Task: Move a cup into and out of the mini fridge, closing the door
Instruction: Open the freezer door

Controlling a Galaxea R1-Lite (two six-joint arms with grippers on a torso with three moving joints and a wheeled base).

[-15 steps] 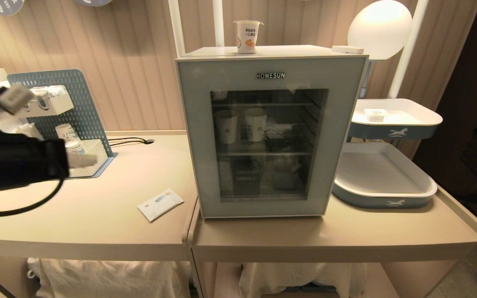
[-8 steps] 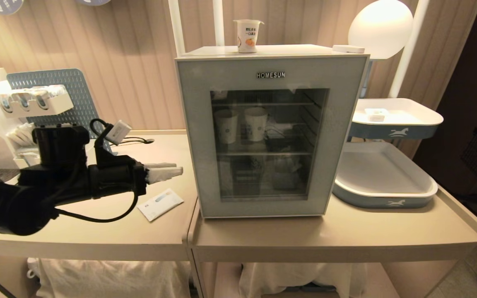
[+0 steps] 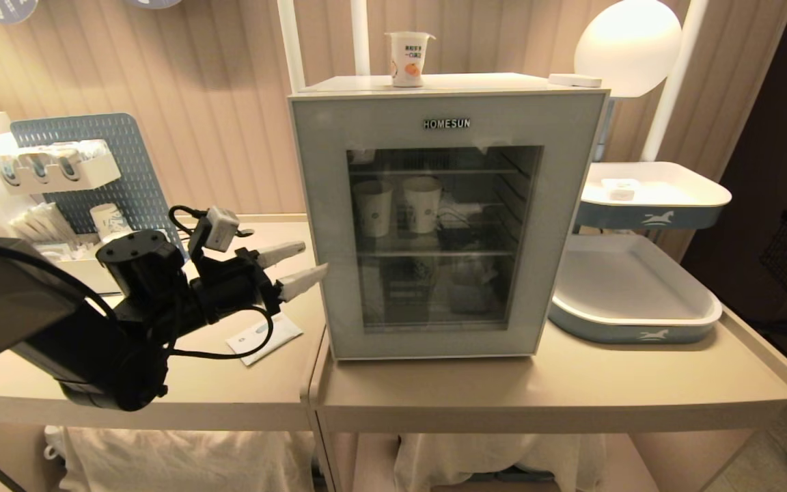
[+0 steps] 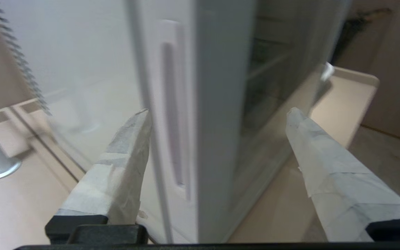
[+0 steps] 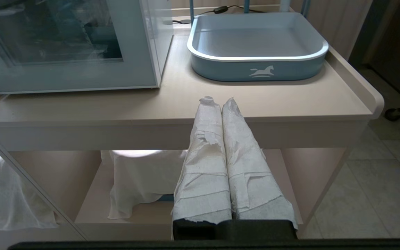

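White plastic with a flat foil lid and an orange fruit picture, the cup [image 3: 409, 60] stands upright on top of the mini fridge [image 3: 445, 85], near the middle of its roof and well apart from either arm. Below it the door [image 3: 445, 225] is shut, a pale grey-blue frame around a large glass window that shows wire shelves and two taller paper cups [image 3: 397, 207] inside. The left pincer [image 3: 294, 265] hangs level just beside the door's left edge, its paper-wrapped fingers [image 4: 122, 166] spread wide; in the left wrist view they straddle the door's side edge, where a long vertical recessed handle groove [image 4: 172, 111] runs, and neither finger touches it. The step in hand looks to be opening the door: it would go best by setting one fingertip into that groove, closing only enough to catch the lip, then pulling in an arc about the hinge on the far side so the smooth, box-shaped fridge does not slide on the bench [image 3: 557, 386]. The right pincer [image 5: 221, 104] is parked low before the bench's front edge, fingers pressed together on nothing. A flat white sachet [image 3: 264, 337] lies on the bench under the left arm.
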